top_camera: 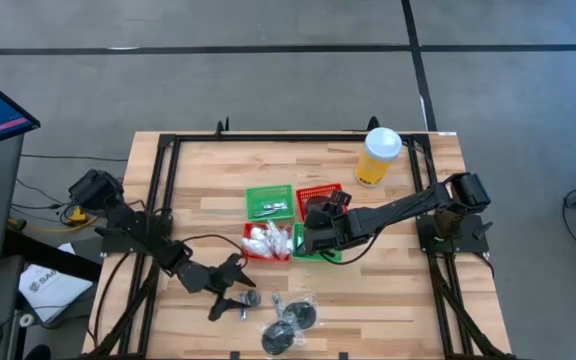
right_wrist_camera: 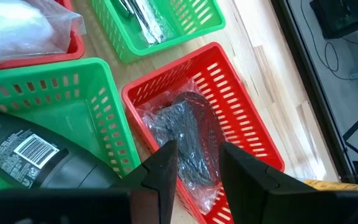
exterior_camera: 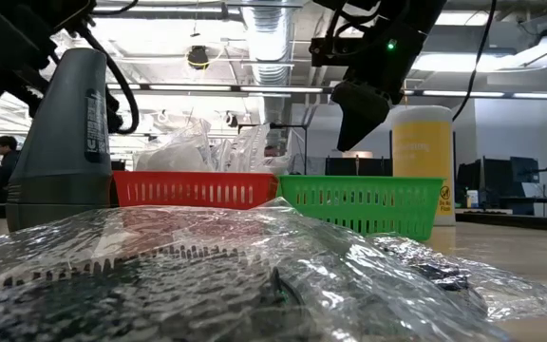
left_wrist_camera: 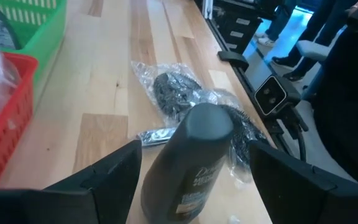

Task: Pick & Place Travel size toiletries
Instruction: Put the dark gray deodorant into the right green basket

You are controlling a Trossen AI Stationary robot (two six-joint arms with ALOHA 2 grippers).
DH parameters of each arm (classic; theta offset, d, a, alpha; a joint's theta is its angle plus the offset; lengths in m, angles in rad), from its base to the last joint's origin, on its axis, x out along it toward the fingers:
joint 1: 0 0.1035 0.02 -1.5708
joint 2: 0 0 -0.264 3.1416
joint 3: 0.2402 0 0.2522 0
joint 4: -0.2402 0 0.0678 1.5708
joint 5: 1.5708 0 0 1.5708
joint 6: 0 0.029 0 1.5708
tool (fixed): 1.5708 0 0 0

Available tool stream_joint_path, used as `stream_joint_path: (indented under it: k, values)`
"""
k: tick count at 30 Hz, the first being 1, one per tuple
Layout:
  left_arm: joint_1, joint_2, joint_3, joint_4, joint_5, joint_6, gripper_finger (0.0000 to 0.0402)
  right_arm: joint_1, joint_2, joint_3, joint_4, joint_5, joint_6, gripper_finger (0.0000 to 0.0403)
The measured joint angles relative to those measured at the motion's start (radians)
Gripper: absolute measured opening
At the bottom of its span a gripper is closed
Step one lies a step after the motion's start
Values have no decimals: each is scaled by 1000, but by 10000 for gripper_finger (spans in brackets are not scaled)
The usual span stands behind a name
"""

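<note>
- Two tools are at work. The left tool stands open on the near part of the table, one finger either side of an upright dark grey bottle; the fingers do not touch it, which I read as lining up a grasp or having just set it down.
- Just beside that bottle lie a thin silvery-white tube and dark grey round discs in clear plastic wrap, loose on the wood, so sorting is not finished.
- The right tool hangs over the cluster of baskets with a narrow gap between its fingers and nothing held. Below it, a red mesh basket holds one wrapped disc.
- Next to that, a green mesh basket contains a dark bottle with a barcode label.
- Farther out, another green basket holds tubes and another red basket holds white puffy packets; each kind seems to get its own basket.
- A tall yellow cup with a white lid stands apart at the far edge.
</note>
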Motion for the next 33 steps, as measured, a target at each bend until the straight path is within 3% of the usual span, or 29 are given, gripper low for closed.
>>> stream_joint_path:
  k: [22,33]
  values:
    - [0,224,0,224,-2,12,286,1,0,0,0,0,0,108]
    - [6,331,60,241,-1,44,286,1,0,0,0,0,-1,108]
